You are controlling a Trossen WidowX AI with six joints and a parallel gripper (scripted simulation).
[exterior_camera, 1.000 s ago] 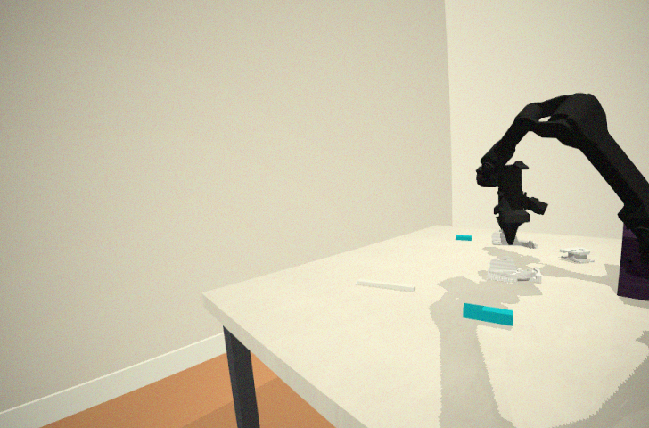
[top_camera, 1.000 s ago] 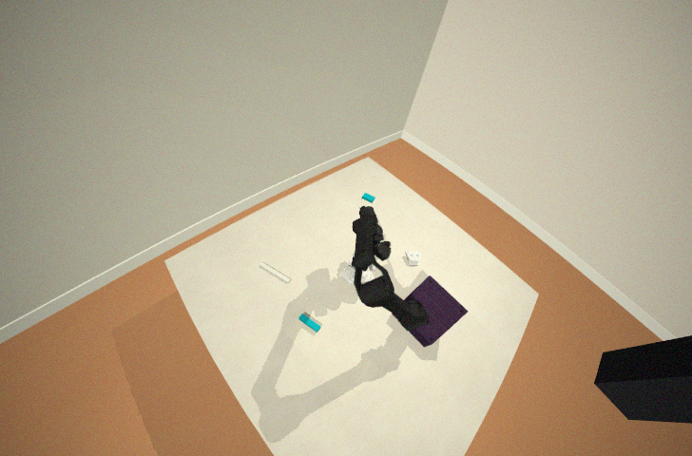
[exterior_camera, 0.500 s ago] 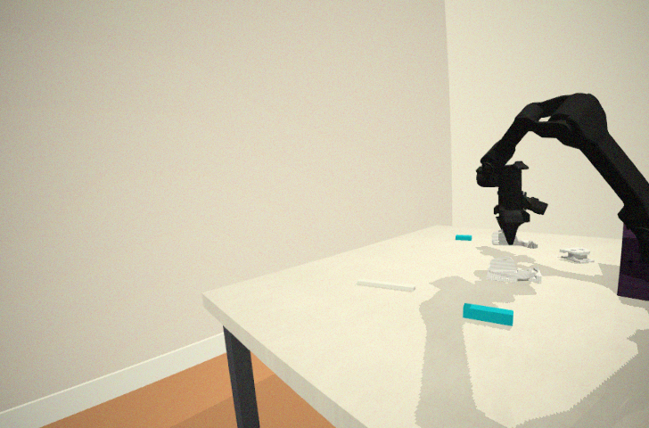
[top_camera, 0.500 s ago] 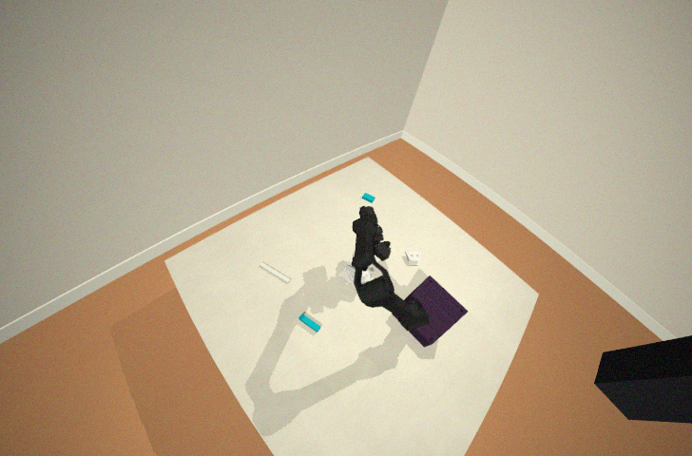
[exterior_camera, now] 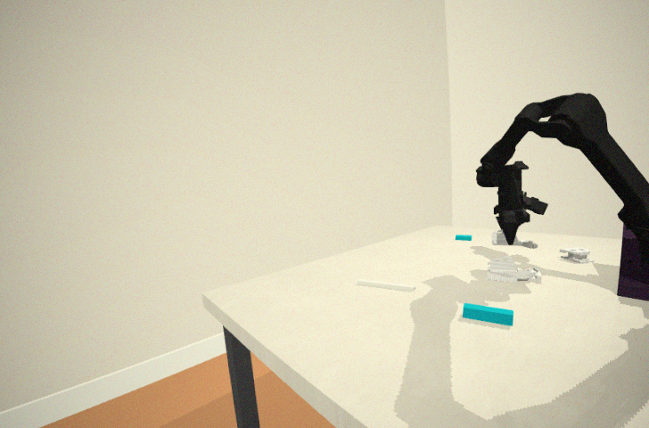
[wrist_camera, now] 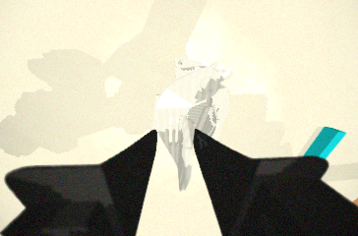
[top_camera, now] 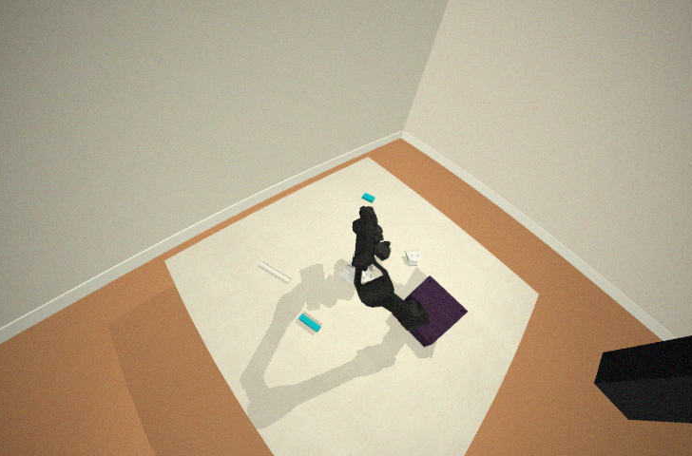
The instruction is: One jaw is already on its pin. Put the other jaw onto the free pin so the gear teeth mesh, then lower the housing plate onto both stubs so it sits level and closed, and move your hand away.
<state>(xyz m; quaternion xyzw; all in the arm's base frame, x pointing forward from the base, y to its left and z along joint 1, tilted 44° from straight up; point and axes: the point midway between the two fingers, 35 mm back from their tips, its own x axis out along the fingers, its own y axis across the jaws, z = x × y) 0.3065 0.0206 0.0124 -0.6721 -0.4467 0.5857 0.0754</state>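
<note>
My gripper points down and is shut on a pale grey, ribbed, toothed jaw. In the exterior view the held jaw is level and hangs above the white base assembly, with a gap between them. The other jaw lies on that base; its outline blends with the base. In the wrist view the held jaw overlaps the base, so pins and tooth alignment cannot be made out. The white housing plate lies apart, on the robot's side. The arm hides part of the base in the top view.
A teal block and a white bar lie on the table. A smaller teal block is at the far end. The arm stands on a dark purple block.
</note>
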